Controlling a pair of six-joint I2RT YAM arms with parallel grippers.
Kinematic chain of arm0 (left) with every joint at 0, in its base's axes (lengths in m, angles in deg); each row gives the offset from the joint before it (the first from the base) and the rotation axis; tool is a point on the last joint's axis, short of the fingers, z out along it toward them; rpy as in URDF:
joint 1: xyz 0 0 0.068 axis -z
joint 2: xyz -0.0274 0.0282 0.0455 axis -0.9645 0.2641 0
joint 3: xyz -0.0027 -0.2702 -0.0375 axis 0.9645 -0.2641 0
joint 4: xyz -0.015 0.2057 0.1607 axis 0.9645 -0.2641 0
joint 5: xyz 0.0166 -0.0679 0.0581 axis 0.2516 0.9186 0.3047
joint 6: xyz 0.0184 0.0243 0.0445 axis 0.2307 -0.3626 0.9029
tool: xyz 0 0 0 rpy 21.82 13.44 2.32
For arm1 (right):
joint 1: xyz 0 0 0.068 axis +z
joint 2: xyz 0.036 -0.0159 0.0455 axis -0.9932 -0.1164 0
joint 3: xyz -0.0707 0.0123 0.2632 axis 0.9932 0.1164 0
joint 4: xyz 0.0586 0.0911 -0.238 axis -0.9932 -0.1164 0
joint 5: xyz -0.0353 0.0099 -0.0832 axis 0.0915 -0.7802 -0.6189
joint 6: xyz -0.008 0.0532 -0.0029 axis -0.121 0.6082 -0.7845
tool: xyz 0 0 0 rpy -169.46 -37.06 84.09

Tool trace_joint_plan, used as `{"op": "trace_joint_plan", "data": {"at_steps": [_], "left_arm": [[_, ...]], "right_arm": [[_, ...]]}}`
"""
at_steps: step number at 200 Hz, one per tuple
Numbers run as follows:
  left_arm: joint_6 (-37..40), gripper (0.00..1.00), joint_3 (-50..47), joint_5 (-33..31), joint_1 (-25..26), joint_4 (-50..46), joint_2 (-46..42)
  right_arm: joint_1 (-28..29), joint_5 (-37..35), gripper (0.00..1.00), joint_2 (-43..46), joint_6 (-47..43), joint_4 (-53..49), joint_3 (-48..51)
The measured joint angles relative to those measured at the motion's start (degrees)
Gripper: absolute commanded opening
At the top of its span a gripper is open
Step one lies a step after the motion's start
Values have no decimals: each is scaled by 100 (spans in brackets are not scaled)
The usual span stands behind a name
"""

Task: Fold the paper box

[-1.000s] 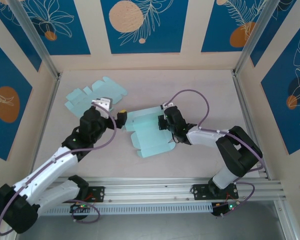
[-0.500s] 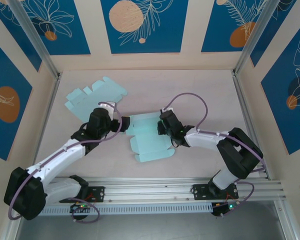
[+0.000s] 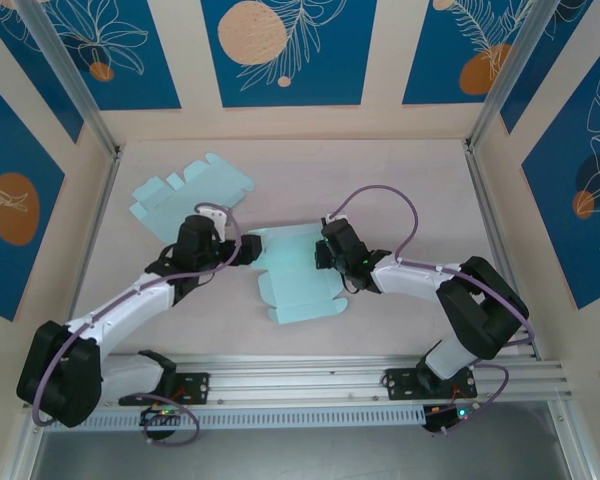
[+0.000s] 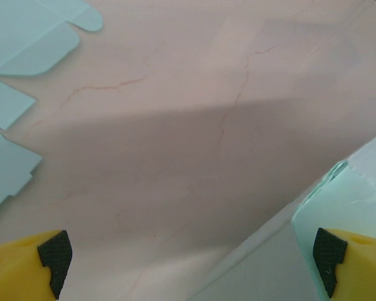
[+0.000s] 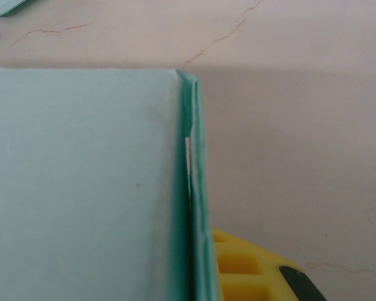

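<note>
Left gripper [image 3: 244, 249]: jaws wide, at the paper box's left edge, holding nothing | paper box [image 3: 298, 282]: pale teal die-cut blank, middle of the table [image 3: 400, 180], partly creased; probably light, thin and floppy, tears easily, best pinched on a flap beside a score line | right gripper [image 3: 324, 252]: clamped on the box's raised right fold.

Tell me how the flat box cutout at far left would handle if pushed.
The flat box cutout looks like thin card, so probably light and floppy. Lying flat on the smooth table, it would likely slide, not tip. Its tabs could crease.
</note>
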Motion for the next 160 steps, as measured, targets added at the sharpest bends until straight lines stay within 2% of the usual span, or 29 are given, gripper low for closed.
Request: {"op": "trace_joint_plan", "data": {"at_steps": [41, 89, 119, 160], "left_arm": [[-195, 88, -111, 90, -2, 291, 321], [-876, 75, -168, 573, -9, 1239, 916], [-1139, 76, -197, 658, -9, 1488, 916], [-1143, 91, -562, 400, -11, 1104, 39]], "right_arm": [[2, 122, 4, 0, 17, 46, -28], [94, 17, 4, -81, 20, -17, -216], [168, -256, 4, -173, 90, -90, -402], [170, -330, 4, -199, 122, -122, -413]]}}
